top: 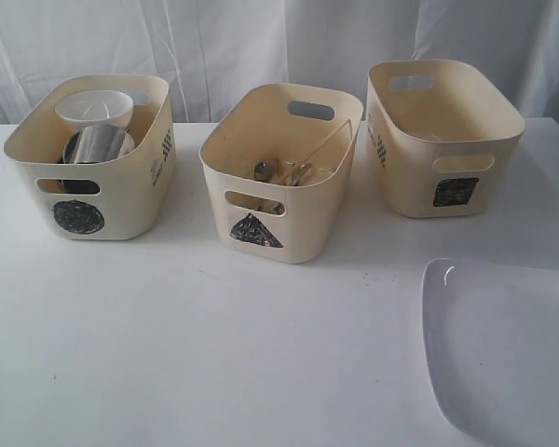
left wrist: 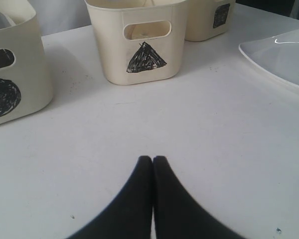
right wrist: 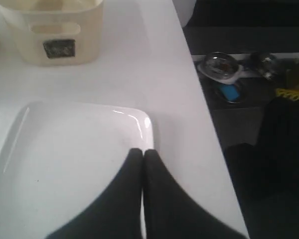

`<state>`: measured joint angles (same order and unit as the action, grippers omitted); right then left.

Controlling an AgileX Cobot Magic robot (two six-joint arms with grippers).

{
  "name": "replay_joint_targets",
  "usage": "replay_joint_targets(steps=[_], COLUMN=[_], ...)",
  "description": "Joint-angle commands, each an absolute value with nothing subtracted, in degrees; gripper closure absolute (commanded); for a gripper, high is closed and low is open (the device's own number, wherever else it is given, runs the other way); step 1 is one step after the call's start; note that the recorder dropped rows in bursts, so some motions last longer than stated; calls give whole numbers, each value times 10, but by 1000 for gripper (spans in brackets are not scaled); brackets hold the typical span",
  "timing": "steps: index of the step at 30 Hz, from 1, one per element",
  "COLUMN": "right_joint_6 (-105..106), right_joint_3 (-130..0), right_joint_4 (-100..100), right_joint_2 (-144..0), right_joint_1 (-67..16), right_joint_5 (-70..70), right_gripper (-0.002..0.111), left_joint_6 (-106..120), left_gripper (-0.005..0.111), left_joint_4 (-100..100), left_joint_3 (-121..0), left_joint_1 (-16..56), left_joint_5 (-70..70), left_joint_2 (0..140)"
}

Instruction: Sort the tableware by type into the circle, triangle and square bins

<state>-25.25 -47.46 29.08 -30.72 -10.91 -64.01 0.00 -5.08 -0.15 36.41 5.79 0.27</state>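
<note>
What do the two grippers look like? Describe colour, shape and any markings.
The left gripper and right gripper look alike: two plain matte black fingers, broad at the base, curving in to narrow rounded tips. No markings or cables show.

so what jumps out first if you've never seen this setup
Three cream tubs in a row at the back: the circle bin on the left, holding a small white bowl and steel mug, the triangle bin in the middle with cutlery, the square bin on the right. A large white plate lies alone on the table, front right.
</note>
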Motion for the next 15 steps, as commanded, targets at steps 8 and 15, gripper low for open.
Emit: replay_joint_targets(steps=[8,15], right_joint_6=[-188,-162], right_joint_3=[-493,-438], right_joint_4=[230,171], right_joint_2=[-322,-401], right_joint_1=[-100,-89], right_joint_5=[-626,-631], right_gripper=[108,108], left_joint_6=[0,0], left_gripper=[107,107], left_joint_4=[-57,-57], left_joint_3=[0,0], left_joint_1=[367,367], left_joint_5=[57,57], left_joint_2=[0,0])
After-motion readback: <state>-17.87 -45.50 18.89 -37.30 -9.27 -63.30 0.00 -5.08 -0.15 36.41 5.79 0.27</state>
